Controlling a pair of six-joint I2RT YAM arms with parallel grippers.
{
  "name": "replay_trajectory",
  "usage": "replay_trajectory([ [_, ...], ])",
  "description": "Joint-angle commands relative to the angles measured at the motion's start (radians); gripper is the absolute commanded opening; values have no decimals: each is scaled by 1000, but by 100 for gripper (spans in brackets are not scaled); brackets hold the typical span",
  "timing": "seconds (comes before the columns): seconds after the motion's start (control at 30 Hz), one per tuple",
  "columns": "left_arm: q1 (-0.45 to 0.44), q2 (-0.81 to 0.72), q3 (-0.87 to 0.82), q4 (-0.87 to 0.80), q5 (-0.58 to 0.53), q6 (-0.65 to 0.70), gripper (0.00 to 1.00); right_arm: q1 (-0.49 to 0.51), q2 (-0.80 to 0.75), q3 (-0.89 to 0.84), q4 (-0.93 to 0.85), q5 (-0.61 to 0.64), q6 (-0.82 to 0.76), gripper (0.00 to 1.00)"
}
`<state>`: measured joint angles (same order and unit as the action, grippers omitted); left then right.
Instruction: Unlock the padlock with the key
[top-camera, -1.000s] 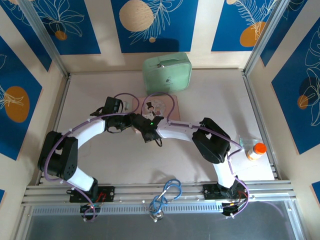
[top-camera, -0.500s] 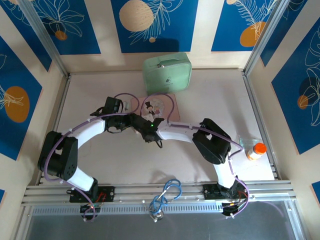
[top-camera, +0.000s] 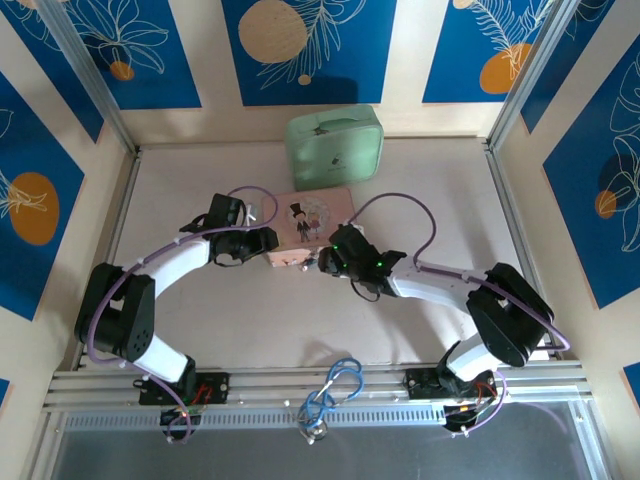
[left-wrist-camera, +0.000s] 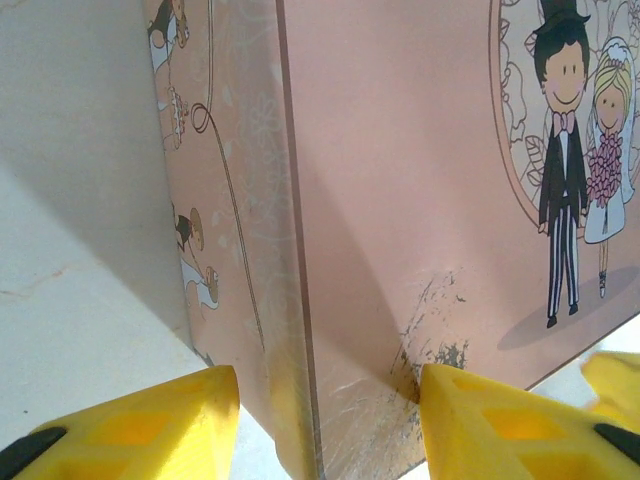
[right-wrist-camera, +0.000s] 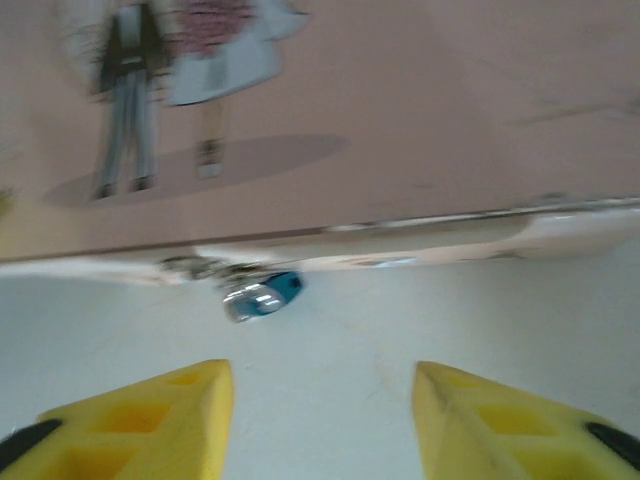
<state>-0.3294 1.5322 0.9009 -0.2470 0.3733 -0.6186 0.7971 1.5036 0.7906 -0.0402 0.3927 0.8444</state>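
Observation:
The pink case (top-camera: 315, 215) with a bride-and-groom picture lies mid-table. My left gripper (top-camera: 264, 241) straddles its left corner. In the left wrist view one yellow finger (left-wrist-camera: 470, 420) presses the scuffed lid (left-wrist-camera: 400, 200), and the other sits at the case's side, so my left gripper (left-wrist-camera: 328, 372) is open around the case's corner. The padlock (right-wrist-camera: 264, 295), tiny, blue and silvery, hangs at the case's front edge (right-wrist-camera: 400, 235). My right gripper (right-wrist-camera: 322, 366) is open just short of it, with bare table between its fingers. From above, my right gripper (top-camera: 325, 262) is at the case's front edge. The key is out of view.
A mint green case (top-camera: 335, 145) stands at the back against the wall. An orange-capped bottle (top-camera: 515, 300) sits at the right edge. A blue cable loop (top-camera: 335, 385) hangs over the front rail. Metal frame rails border the table on both sides.
My right arm has swung back to the right, off the case, which now shows whole from above. Its gripper went from shut to open. The left gripper has kept its place.

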Motion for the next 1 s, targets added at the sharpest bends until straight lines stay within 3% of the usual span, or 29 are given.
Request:
replay_trajectory([
  [0.0,7,-14,-29,-71,-8,26,49,-6,6,-32,135,-108,115,38],
  [0.1,7,-12,-31,-67,-4,21,49,-6,51,-24,125,-124,116,27],
  [0.17,7,-13,-31,-66,-7,20,49,-2,81,-7,108,-140,102,25],
  [0.47,7,-11,-34,-70,-10,27,49,28,128,63,58,-113,21,44],
  [0.67,7,-14,-32,-77,-13,31,49,36,191,137,-36,-97,-5,49],
  [0.97,7,-11,-37,-72,-11,31,49,42,270,221,-118,-76,-16,43],
])
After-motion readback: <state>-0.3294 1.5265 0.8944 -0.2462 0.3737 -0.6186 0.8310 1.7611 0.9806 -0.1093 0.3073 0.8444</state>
